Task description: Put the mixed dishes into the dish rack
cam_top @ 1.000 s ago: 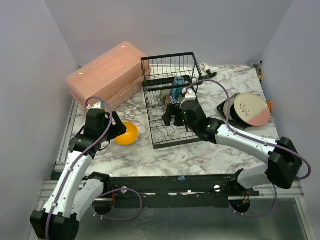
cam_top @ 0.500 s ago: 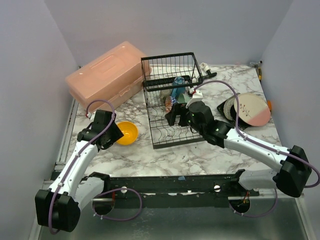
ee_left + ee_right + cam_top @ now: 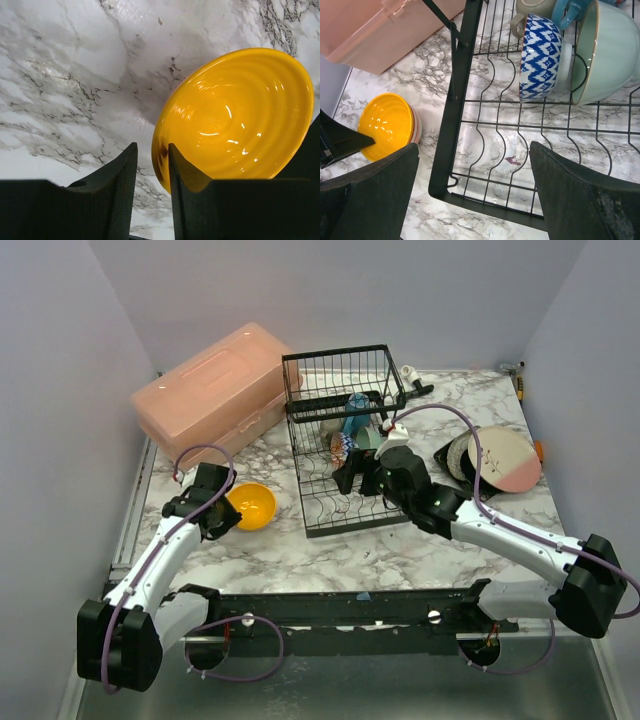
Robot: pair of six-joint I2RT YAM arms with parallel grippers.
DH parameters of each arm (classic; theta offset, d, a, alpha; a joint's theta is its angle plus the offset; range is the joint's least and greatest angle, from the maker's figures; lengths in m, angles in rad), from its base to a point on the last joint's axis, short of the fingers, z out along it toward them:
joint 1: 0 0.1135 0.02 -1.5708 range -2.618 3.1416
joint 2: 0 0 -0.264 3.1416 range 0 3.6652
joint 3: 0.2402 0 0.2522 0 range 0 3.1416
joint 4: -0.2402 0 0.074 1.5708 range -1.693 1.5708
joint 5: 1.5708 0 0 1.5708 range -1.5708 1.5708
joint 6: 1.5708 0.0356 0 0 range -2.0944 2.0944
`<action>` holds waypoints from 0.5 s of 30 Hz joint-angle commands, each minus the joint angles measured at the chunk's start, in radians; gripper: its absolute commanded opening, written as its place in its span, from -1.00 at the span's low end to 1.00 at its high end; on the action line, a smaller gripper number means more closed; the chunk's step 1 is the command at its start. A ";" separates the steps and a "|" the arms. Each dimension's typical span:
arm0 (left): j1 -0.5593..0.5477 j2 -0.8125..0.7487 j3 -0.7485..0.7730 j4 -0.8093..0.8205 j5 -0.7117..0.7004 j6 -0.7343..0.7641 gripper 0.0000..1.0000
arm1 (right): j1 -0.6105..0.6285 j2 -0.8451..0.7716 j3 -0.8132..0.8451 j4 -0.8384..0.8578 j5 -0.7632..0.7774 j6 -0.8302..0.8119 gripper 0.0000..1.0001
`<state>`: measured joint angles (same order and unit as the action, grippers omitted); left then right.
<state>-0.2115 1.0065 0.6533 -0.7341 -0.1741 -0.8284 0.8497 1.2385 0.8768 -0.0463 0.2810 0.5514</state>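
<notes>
Because the bowl (image 3: 235, 120) can slip and break, pinch its rim, where the left gripper (image 3: 152, 150) sits, fingers a little apart; the right gripper (image 3: 472, 150) is spread wide, empty

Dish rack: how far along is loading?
Done: a blue-patterned bowl and a mint bowl stand in the dish rack. In hand: the left tool straddles the rim of the yellow bowl on the table, grip not clearly closed; the right tool hangs open over the rack. Left: that bowl and the plates at the right.
</notes>
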 commanded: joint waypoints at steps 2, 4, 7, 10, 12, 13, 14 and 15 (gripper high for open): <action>-0.002 0.006 -0.012 0.044 -0.047 -0.002 -0.53 | 0.003 -0.008 -0.004 0.003 -0.014 0.019 0.87; -0.002 0.004 -0.012 0.045 -0.052 0.004 -0.67 | 0.003 -0.013 -0.009 0.002 -0.016 0.024 0.87; -0.002 -0.003 -0.008 0.044 -0.060 0.012 -0.84 | 0.003 -0.025 -0.021 0.005 -0.018 0.033 0.87; -0.002 -0.018 0.002 0.032 -0.058 0.017 -1.00 | 0.003 -0.030 -0.018 0.000 -0.026 0.036 0.87; -0.003 -0.036 0.013 0.025 -0.056 0.026 -1.00 | 0.003 -0.030 -0.011 -0.001 -0.036 0.038 0.87; -0.002 -0.046 0.021 0.020 -0.059 0.031 -1.00 | 0.004 -0.030 -0.012 0.004 -0.043 0.038 0.88; -0.002 -0.059 0.027 0.015 -0.060 0.037 -1.00 | 0.003 -0.028 -0.012 0.011 -0.048 0.039 0.88; -0.002 -0.071 0.035 0.008 -0.060 0.043 -1.00 | 0.003 -0.027 -0.010 0.013 -0.053 0.040 0.88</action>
<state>-0.2115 0.9791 0.6582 -0.6823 -0.1963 -0.8223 0.8497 1.2297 0.8715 -0.0467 0.2642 0.5781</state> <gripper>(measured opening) 0.015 0.939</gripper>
